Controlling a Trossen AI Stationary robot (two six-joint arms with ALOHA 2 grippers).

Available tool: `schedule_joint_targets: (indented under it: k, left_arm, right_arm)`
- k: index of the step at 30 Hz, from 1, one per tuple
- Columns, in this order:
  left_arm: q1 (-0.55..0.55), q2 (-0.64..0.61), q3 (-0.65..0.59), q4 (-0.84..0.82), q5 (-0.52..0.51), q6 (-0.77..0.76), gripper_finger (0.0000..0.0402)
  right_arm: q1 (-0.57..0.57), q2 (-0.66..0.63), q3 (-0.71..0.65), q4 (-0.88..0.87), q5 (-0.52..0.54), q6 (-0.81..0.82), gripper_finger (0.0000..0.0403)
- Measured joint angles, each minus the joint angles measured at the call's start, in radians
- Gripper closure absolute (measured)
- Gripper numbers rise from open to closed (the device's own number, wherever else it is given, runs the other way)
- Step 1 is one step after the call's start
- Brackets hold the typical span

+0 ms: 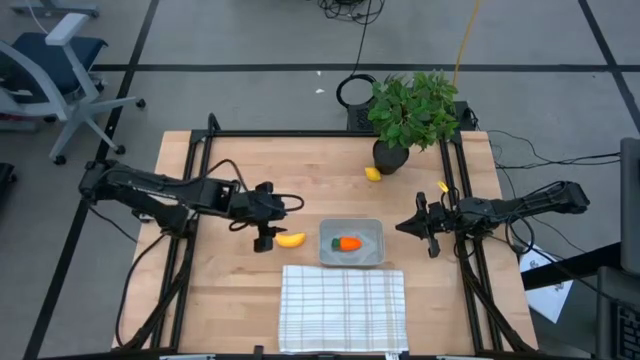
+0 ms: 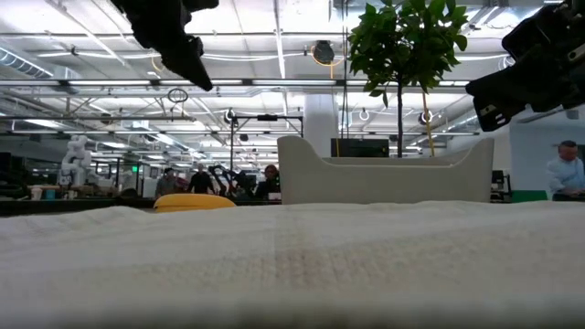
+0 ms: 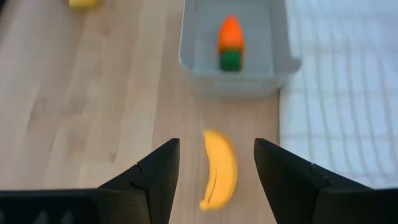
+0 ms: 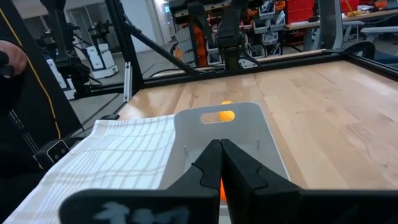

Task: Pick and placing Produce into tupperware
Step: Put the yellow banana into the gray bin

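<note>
The yellow banana [image 1: 291, 239] lies on the wooden table just left of the tupperware [image 1: 372, 258]; in the left wrist view the banana [image 3: 219, 168] shows between and beyond my fingers. The orange carrot with green top [image 1: 347, 244] lies inside the tub and also shows in the left wrist view [image 3: 230, 42]. The lemon [image 1: 373, 174] rests on the table by the plant pot. My left gripper [image 1: 265, 235] is open above the table, just left of the banana. My right gripper [image 1: 425, 228] is shut and empty, right of the tub.
A potted green plant [image 1: 410, 115] stands at the table's far side. A white grid-lined cloth [image 1: 343, 308] lies at the near edge, just in front of the tub. Bare wood lies to the left and right of the tub.
</note>
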Motion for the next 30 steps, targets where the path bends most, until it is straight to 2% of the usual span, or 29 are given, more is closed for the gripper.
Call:
schedule_joint_targets:
  k: [8, 14, 23, 30]
  left_arm:
    - [0.03, 0.11, 0.128, -0.181, 0.098, 0.005, 0.019]
    - [0.031, 0.204, 0.213, -0.303, 0.108, 0.007, 0.019]
    - [0.031, 0.241, 0.231, -0.308, 0.104, 0.014, 0.019]
    - [0.027, 0.24, 0.206, -0.236, 0.071, 0.006, 0.019]
  right_arm:
    - [0.0, 0.001, 0.0, -0.003, 0.0, 0.0, 0.0403]
    - [0.0, 0.001, 0.0, -0.003, 0.0, 0.0, 0.0403]
    - [0.0, 0.001, 0.0, -0.005, 0.0, 0.0, 0.0403]
    - [0.0, 0.002, 0.0, -0.011, 0.0, 0.0, 0.0403]
